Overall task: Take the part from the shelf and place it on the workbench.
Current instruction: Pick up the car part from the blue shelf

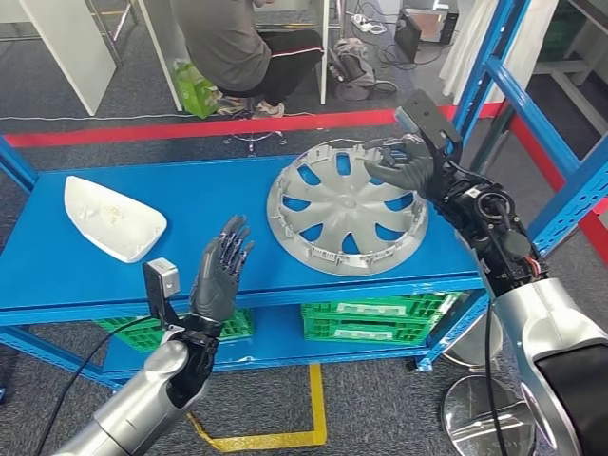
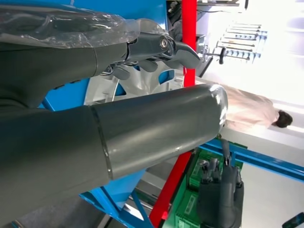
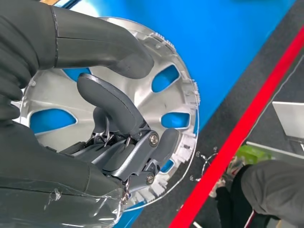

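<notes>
**Right hand above the wheel cover's far rim, left hand raised with nothing in it**

The right hand [image 1: 402, 163] reaches across the blue shelf [image 1: 215, 204] to the far edge of the silver wheel cover [image 1: 344, 214], hovering above it, grasping nothing. The cover lies flat on the shelf. The left hand [image 1: 218, 271] stands upright at the shelf's front edge, palm toward the cover, fingers released and spread. A white part [image 1: 111, 218] lies on the shelf's left side. Green crates [image 1: 372, 318] sit on the lower level; their contents cannot be made out.
</notes>
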`<state>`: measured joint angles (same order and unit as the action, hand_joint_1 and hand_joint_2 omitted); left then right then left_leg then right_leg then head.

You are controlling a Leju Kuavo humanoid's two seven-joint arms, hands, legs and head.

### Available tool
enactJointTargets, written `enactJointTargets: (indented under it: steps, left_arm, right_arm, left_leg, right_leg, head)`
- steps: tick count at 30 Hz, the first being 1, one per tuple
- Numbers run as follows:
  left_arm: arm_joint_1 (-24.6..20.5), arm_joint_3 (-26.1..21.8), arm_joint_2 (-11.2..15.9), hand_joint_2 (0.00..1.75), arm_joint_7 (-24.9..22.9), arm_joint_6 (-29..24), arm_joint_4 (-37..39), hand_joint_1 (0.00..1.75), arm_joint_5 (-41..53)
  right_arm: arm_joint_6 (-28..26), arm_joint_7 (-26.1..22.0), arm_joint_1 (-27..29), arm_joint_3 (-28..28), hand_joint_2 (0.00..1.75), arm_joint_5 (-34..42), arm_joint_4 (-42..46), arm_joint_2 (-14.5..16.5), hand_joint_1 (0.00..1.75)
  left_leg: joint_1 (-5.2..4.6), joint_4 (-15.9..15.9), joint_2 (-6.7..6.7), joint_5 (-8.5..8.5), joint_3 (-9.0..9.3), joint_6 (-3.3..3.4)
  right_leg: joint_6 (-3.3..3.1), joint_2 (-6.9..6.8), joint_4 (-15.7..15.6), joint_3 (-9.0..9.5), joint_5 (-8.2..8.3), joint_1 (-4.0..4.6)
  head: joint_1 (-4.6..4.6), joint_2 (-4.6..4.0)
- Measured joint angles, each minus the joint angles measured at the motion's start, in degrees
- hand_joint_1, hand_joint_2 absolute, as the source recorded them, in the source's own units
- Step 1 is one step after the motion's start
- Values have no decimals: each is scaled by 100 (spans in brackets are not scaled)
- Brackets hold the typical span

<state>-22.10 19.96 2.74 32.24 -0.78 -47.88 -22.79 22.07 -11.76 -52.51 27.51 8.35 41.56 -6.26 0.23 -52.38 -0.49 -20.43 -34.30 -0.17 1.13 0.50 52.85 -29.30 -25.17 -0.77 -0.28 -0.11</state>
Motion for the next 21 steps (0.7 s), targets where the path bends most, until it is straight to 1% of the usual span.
enactJointTargets:
  steps: [2,8,12,21]
  left_arm:
    - [-6,0,-3,0,17,39,2,0,12]
    - [-56,0,-9,0,37,122,15,0,61]
    - [-103,0,-26,0,37,143,51,0,79]
    - [-144,0,-67,0,13,124,105,0,82]
  right_arm:
    - [-16,76,3,-11,175,18,58,-40,1]
    - [100,311,102,2,175,8,173,-128,0]
    - [219,477,163,49,175,-200,162,-155,0]
    - [511,634,247,359,175,-610,-191,-158,0]
  left_leg:
    - [0,0,0,0,0,0]
    - [0,0,0,0,0,0]
    - [1,1,0,0,-1,0]
    - [1,1,-1,0,-3,0]
  right_leg:
    - [0,0,0,-1,0,0]
    - [0,1,0,-2,0,0]
    - [0,1,0,-1,0,0]
    - [0,0,0,-1,0,1]
  head:
    - [-1,0]
    - [-3,0]
    - [-1,0]
    - [-1,0]
